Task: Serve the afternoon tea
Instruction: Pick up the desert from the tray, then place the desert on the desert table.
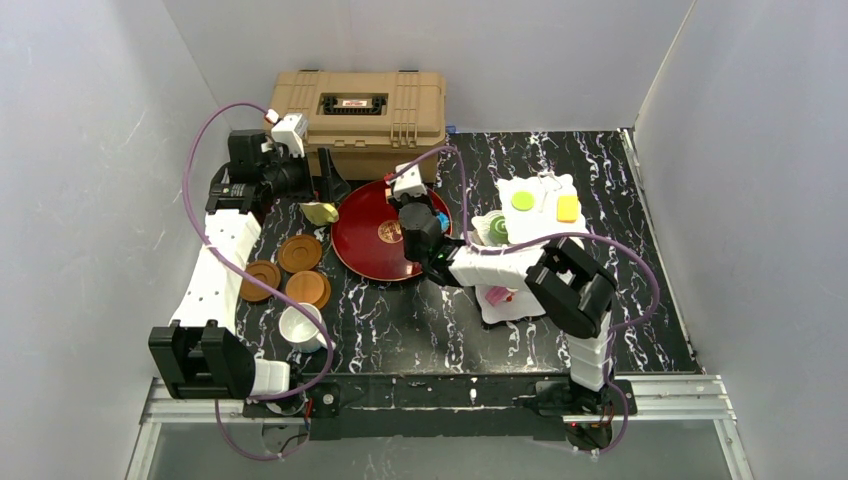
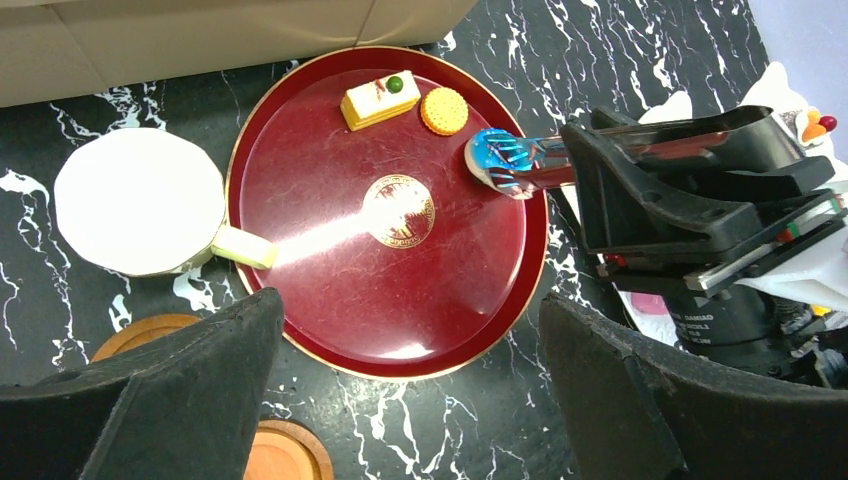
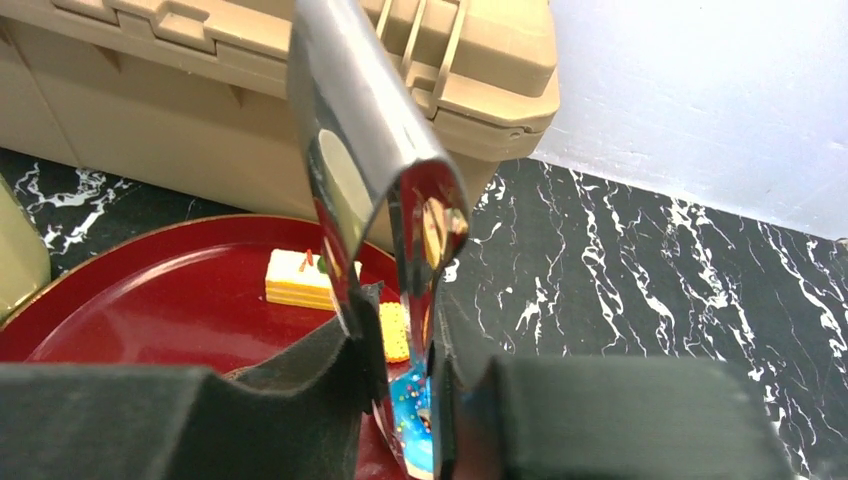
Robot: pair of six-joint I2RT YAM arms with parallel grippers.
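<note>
- Right gripper [image 3: 405,375] is squeezed on the metal tongs [image 3: 350,150]. The tong tips are pinched together on the blue doughnut [image 2: 497,162] at the right rim of the red tray [image 2: 330,300]. Can't tell whether it's off the surface yet.
- Left gripper [image 2: 415,385] has its fingers wide apart and holds nothing. It hangs over the far-left edge of the tray.
- Done so far, by the look of it: the white stand [image 1: 540,222] already carries a green piece [image 1: 522,200], a yellow piece [image 1: 568,208] and something pink [image 1: 497,295] lower down.
- Left on the tray: a yellow cake slice [image 2: 378,98] and an orange biscuit [image 2: 444,110], side by side at the far edge, plus the doughnut in the tongs.
- Cups look unserved:
  - The pale-yellow mug [image 2: 140,200] is on the table, touching the tray's left rim.
  - The white mug [image 1: 300,325] is on the table beside the three brown saucers [image 1: 300,253].
  - All three saucers are bare.
- I'd put it at roughly halfway.
- Clutter: the tan case [image 1: 360,110] sits right behind the tray.
- Possible obstructions:
  - The right forearm lies across the front of the stand, so it has to swing clear before placing.
  - The purple cable loops over the stand.
  - The left arm is close to the tray.
</note>
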